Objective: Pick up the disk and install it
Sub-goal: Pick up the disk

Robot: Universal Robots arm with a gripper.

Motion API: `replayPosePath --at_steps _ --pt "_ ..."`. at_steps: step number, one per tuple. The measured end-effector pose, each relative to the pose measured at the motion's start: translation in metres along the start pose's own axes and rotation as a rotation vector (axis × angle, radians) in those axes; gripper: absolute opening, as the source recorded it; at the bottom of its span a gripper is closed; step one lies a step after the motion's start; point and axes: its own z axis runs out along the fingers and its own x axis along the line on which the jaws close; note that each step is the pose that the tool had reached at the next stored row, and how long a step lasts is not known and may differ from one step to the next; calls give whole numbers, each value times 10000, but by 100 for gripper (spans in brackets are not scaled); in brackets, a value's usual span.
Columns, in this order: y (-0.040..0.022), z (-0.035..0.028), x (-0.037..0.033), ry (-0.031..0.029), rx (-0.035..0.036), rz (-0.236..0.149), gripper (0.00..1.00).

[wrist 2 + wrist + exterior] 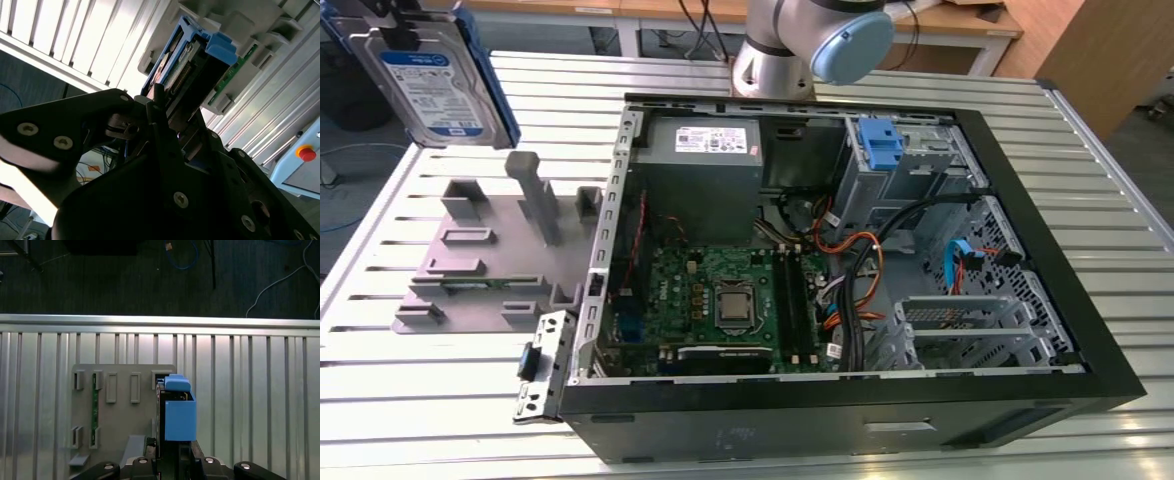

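The disk (pixel 434 80), a silver drive with a blue-and-white label in a blue carrier, hangs upright above the table at the exterior view's far left. My gripper (pixel 403 25) is shut on its top edge. The disk is lifted clear of the grey holding fixture (pixel 494 250), which stands below it. In the first wrist view the blue carrier (pixel 179 412) sticks out from between my fingers (pixel 172 462), with the fixture (pixel 115 410) beneath. In the second wrist view the disk's edge (pixel 187 65) and its blue tab sit clamped in the gripper (pixel 167 112).
The open computer case (pixel 1067 300) lies on the slatted metal table (pixel 440 400), to the exterior view's right of the fixture. Inside are a grey power supply (pixel 700 150), a tall blue latch (pixel 883 145), the motherboard (pixel 720 300), cables and a metal drive cage (pixel 961 325).
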Motion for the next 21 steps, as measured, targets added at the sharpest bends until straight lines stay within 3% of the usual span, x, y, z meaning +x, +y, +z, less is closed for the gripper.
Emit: replayPosePath --at_steps 7,21 --pt "1 -39 -2 0 -1 1 35" --pt "5 -182 -7 0 0 0 35"
